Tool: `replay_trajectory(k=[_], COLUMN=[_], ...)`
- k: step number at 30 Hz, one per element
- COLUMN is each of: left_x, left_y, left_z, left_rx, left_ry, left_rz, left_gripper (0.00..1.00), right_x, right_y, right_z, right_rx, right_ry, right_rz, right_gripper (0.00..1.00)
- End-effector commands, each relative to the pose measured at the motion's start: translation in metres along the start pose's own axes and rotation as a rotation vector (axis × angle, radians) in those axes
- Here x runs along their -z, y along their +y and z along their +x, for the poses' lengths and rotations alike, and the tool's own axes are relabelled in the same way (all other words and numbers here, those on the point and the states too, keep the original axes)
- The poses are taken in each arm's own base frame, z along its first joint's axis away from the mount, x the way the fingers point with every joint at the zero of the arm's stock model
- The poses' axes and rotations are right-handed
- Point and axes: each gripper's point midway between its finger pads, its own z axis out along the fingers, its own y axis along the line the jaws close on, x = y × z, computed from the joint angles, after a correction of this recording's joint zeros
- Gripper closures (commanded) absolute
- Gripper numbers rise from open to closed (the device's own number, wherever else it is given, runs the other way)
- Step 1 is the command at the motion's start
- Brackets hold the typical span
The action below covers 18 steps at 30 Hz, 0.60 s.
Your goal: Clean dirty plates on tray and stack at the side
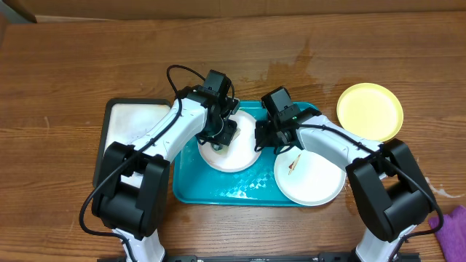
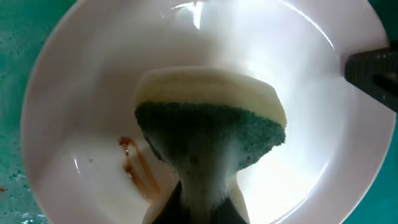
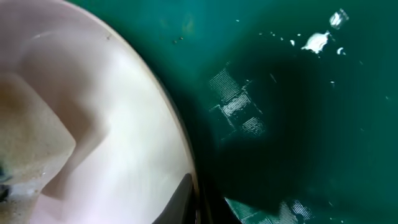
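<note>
**One arm scrubs, the other steadies**

From above we see a large teal-blue rectangular plastic tray [image 1: 191,182] lying on a brown wooden counter [image 1: 73,65], its floor speckled with wet droplets. Two round white plastic plates sit on it. The centre plate [image 1: 234,159] lies flat in the middle of the tray, and both arms meet over it.

The left gripper [image 2: 200,210] is closed on a yellow sponge with a green scouring face [image 2: 211,115]. It holds the sponge with the green side up over the plate's bowl, just beside a brown-orange smear [image 2: 140,171]. We judge that smear to be its target.

The right gripper [image 1: 260,140] is closed on the same plate's right rim. We judge this pinch is there to stop the plate sliding or spinning under the scrubbing.

The second white plate [image 1: 313,182] waits at the tray's near right corner, overhanging the rim, with an orange streak [image 1: 293,166] unwiped.

A round yellow-green plastic plate [image 1: 370,111] lies alone on the counter, well apart to the right of the tray. We take that spot to be the stacking side.

A smaller white tray with a black rim [image 1: 135,120] touches the teal tray's left edge, and a purple cloth [image 1: 457,229] lies at the near right corner
</note>
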Motion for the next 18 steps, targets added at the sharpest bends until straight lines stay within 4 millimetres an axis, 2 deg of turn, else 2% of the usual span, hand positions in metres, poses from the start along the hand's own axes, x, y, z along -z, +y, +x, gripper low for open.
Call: replay_trajectory(k=[1,16,18], left_x=[0.0,-0.012,-0.019], left_y=[-0.001,0.005,0.012], left_z=[-0.002,0.021,0.026], left_rx=[-0.021,-0.027,-0.027], left_ry=[-0.002,0.061,0.066], left_rz=[-0.01,-0.032,-0.068], left_gripper=[0.96,0.96,0.96], right_x=[0.006,0.006,0.006], right_y=[0.001,0.001,0.001], right_z=[-0.002,-0.002,-0.002], right_rx=[0.002,0.002,0.002], right_ry=[-0.016,-0.017,-0.017], right_rz=[-0.006,-0.005,-0.005], right_gripper=[0.96,0.96,0.96])
